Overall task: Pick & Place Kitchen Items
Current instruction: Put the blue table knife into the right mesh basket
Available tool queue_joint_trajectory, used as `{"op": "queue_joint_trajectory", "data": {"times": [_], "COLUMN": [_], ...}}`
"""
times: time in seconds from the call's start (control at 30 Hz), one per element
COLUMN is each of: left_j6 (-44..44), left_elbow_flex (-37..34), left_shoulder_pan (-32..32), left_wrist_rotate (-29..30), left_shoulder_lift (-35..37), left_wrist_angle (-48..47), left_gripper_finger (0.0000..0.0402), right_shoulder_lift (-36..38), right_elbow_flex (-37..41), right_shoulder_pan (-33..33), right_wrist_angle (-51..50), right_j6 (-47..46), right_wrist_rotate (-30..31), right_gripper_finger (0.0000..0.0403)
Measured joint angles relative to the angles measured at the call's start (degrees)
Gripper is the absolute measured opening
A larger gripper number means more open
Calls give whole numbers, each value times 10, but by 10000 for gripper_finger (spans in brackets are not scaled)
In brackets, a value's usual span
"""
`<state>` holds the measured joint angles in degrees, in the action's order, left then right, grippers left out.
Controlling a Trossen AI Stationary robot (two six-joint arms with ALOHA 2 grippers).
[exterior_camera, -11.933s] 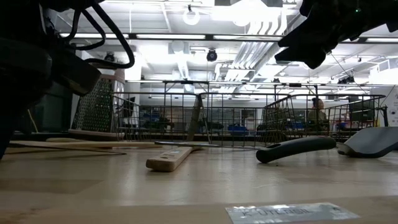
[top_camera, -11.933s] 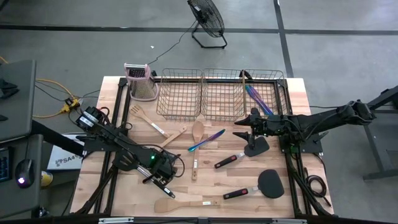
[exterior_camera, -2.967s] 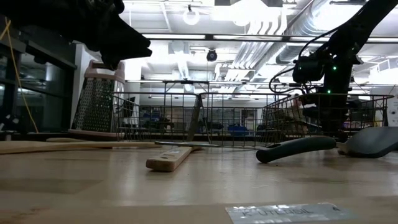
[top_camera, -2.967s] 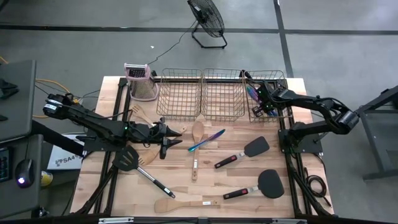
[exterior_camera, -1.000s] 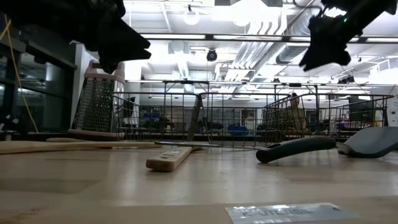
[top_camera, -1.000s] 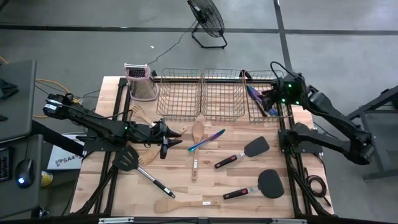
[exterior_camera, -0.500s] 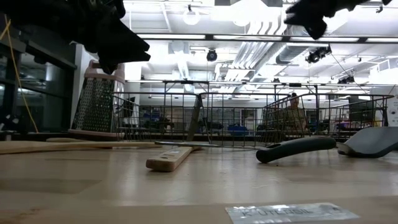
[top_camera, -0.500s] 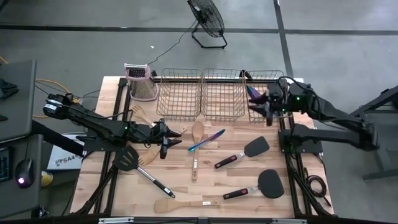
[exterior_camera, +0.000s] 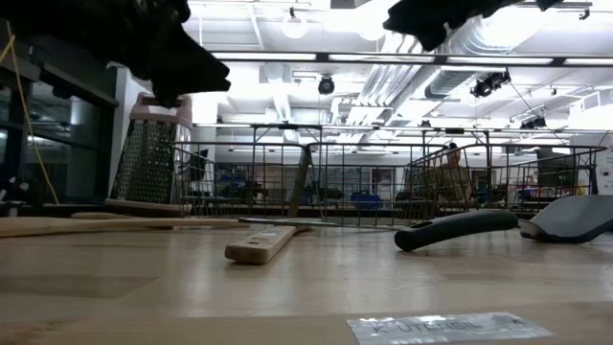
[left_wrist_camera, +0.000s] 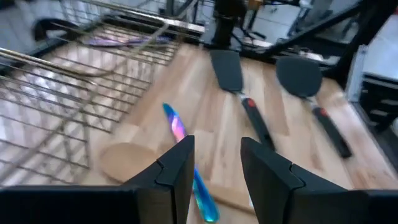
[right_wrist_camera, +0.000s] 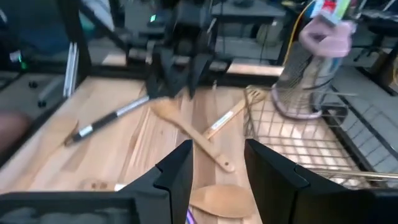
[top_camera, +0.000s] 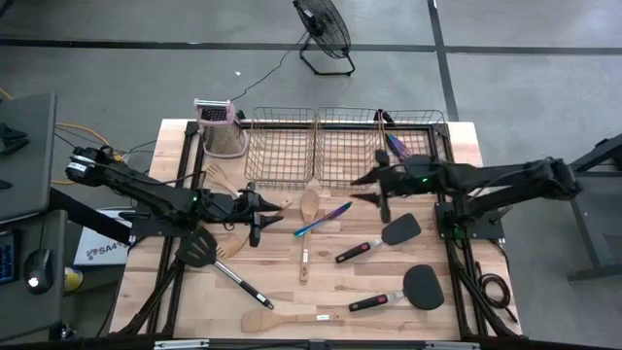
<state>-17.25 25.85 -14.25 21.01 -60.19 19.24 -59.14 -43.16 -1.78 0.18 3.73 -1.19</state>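
The light wooden bench [top_camera: 321,282] carried most utensils; iridescent cutlery [top_camera: 397,146] lay in the right wire basket [top_camera: 439,126], judged early progress. The right end effector [top_camera: 371,190], fingers apart and empty, had swung from that basket toward centre. The left end effector [top_camera: 259,216], likewise parted and empty, had risen and turned.

**Layout of the table**

Three wire mesh baskets [top_camera: 345,146] are set in a row along the far edge of the pale wooden table [top_camera: 321,277], with the pink-topped metal box grater [top_camera: 220,128] at their left. Iridescent blue-purple cutlery [top_camera: 397,146] apparently lies in the rightmost basket. Before the baskets, a light wooden spoon [top_camera: 308,219] is placed centrally; two black spatulas with black-red handles [top_camera: 400,292] lie to its right.
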Motion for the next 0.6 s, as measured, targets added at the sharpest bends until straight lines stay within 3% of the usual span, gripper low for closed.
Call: {"op": "queue_joint_trajectory", "data": {"times": [0.17, 0.4, 0.6], "left_j6": [26, 53, 65], "left_elbow_flex": [0, -5, -63], "left_shoulder_pan": [0, 0, 0], "left_wrist_rotate": [10, 11, -6], "left_shoulder_lift": [27, 35, 35], "left_wrist_angle": [-2, -13, 79], "left_gripper_finger": [129, 129, 129], "right_shoulder_lift": [-86, -209, -293], "right_elbow_flex": [-27, -138, -204], "right_shoulder_pan": [24, 48, 49], "right_wrist_angle": [-22, -123, -204], "right_j6": [15, 40, 71], "right_wrist_rotate": [4, 44, 41], "right_gripper_finger": [141, 164, 193]}}
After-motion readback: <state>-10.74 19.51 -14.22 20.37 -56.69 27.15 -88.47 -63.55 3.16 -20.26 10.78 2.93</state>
